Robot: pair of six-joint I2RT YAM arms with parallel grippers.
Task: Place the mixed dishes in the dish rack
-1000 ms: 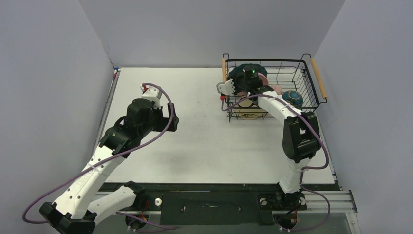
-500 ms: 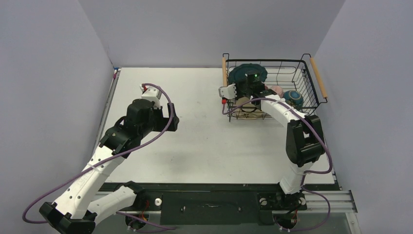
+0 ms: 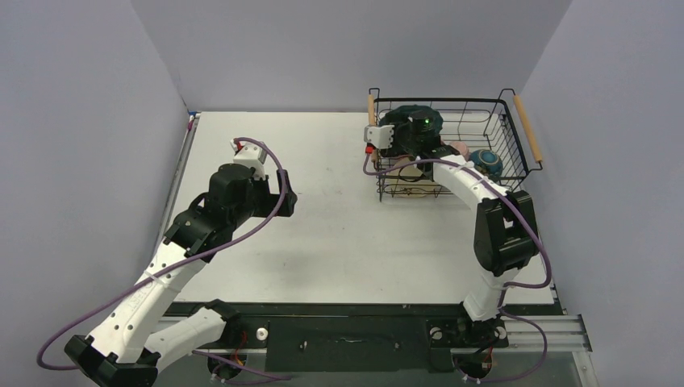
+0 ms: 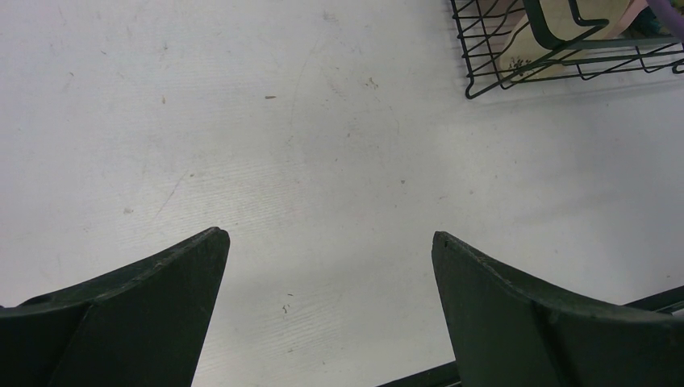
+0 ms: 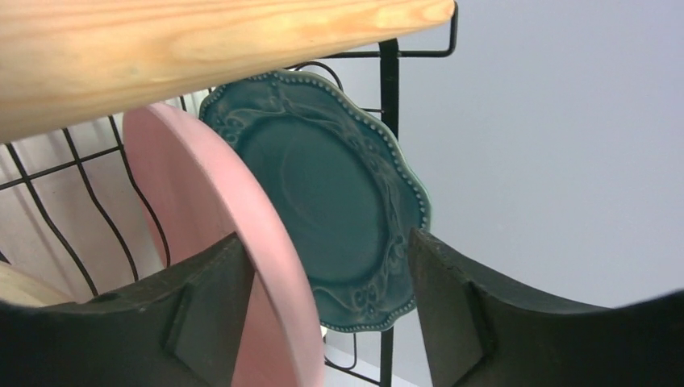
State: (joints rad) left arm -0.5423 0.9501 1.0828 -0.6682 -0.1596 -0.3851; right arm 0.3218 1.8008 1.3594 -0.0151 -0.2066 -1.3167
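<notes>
- The mixed dishes are all inside the dish rack, which stands at the far right of the bench; I see no dish outside it
- The teal scalloped plate stands on its edge in the far left corner of the rack, leaning on the wire wall just under the wooden handle
- The pink round plate stands also on edge just beside it, nearer to the wrist camera; the dark-teal bowl is at the right side, and the cream shallow dish at the near left
- I judge these dishes to be glazed ceramic: stiff, smooth, a little slippery, rather heavy for thin jaws, and easy to chip against the wire
- The best place to take hold is probably the rim, one jaw on each face; a plate on edge may roll or tip if it is pushed
- The right arm reaches forward over the rack with the elbow raised and the wrist low in the left corner
- The right gripper has its jaws apart and grips nothing; the pink plate's rim passes close by one jaw, and whether it touches I cannot tell
- The left arm is bent above the left middle of the bench; the left gripper points slantwise with wide jaws and holds nothing
</notes>
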